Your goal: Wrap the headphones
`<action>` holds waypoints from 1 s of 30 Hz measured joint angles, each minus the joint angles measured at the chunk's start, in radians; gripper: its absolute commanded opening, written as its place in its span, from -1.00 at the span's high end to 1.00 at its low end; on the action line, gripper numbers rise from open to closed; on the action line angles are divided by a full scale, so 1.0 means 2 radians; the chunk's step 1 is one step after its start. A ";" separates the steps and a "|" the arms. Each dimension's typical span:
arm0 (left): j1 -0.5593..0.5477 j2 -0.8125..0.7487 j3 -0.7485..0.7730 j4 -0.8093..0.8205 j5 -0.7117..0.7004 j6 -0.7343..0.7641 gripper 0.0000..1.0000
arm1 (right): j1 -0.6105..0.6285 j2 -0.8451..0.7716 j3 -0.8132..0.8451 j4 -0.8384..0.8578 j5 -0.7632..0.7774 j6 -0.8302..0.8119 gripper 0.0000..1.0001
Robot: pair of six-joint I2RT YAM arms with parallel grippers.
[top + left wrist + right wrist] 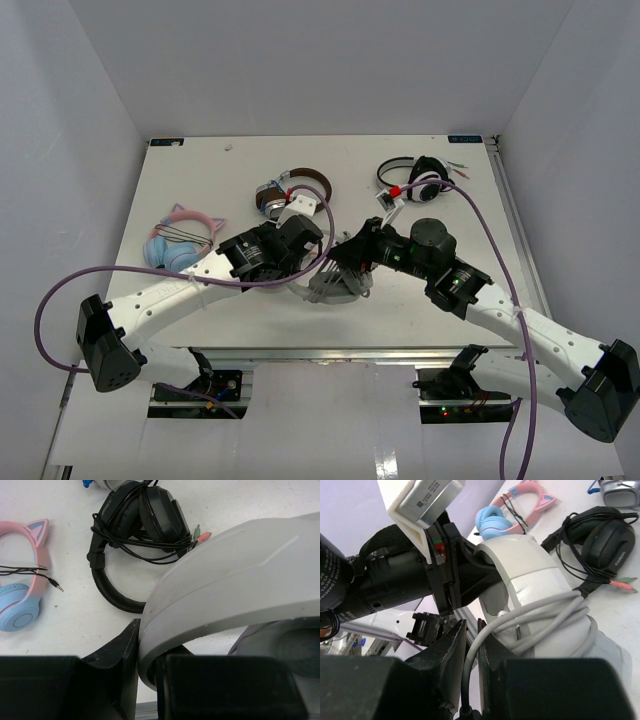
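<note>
On the left, left gripper (147, 667) clamps the headphones (335, 285) by the band, front-centre of table (200, 170). Right gripper (472, 652) pinches the cable (545, 612), which is coiled round the band. Likely risk: thin cable slips the jaws and the loose coils unwind.

The top external camera sits high above and behind the arm bases, looking down over the whole white desk (200, 180). The left wrist camera is very close above the wide band of the large white and light-grey over-ear headphones (225, 580), facing down at the desk. The right wrist camera looks past its own black fingers (440, 665), equally close, along that band. Both wrist views share the black over-ear headphones (135, 525) and the pink and blue cat-ear headphones (20, 580).
</note>
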 measured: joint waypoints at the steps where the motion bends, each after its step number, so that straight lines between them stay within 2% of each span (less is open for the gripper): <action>1: 0.000 0.000 0.000 0.000 0.000 -0.003 1.00 | 0.001 -0.002 0.002 -0.008 0.008 0.000 0.56; 12: 0.011 -0.058 -0.034 0.058 0.047 -0.032 1.00 | 0.020 -0.021 0.059 -0.079 0.065 -0.013 0.54; 30: 0.017 -0.082 -0.080 0.101 0.046 -0.048 1.00 | 0.045 0.002 0.077 -0.092 0.084 -0.034 0.33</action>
